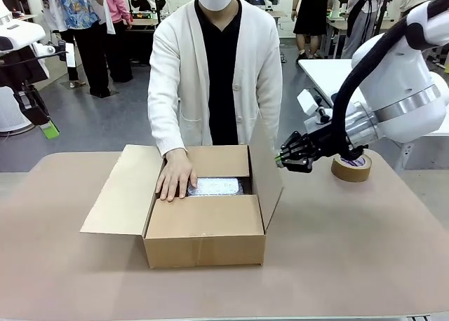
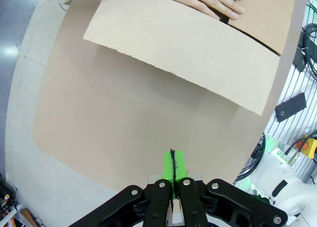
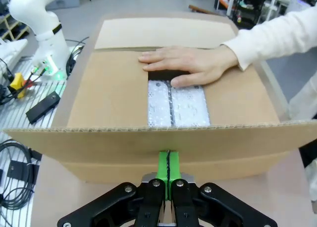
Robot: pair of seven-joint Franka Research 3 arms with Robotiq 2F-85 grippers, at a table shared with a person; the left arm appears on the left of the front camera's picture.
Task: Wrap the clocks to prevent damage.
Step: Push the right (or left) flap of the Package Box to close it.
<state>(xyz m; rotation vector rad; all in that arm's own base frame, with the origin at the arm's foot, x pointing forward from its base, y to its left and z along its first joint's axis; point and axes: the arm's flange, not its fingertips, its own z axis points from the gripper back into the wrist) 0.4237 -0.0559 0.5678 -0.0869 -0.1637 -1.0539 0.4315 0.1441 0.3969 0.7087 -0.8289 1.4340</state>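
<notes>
The bubble-wrapped clocks [image 1: 215, 187] lie inside the open carton [image 1: 203, 237] at the middle of the table [image 1: 351, 251], with a person's hand [image 1: 175, 175] laid across their left end. The right gripper [image 1: 279, 160], fingers pressed together, is just beside the carton's raised right flap [image 1: 266, 174]. The left gripper [image 1: 48, 128], likewise pressed together, hangs near the table's far left corner.

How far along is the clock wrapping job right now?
Done: the bundle is in bubble wrap and lies inside the carton, near flap folded down. In hand: a person's hand rests across the opening, and the shut right end effector is at the upright right flap. Left: that flap and the left flap need closing; the tape roll lies unused.
</notes>
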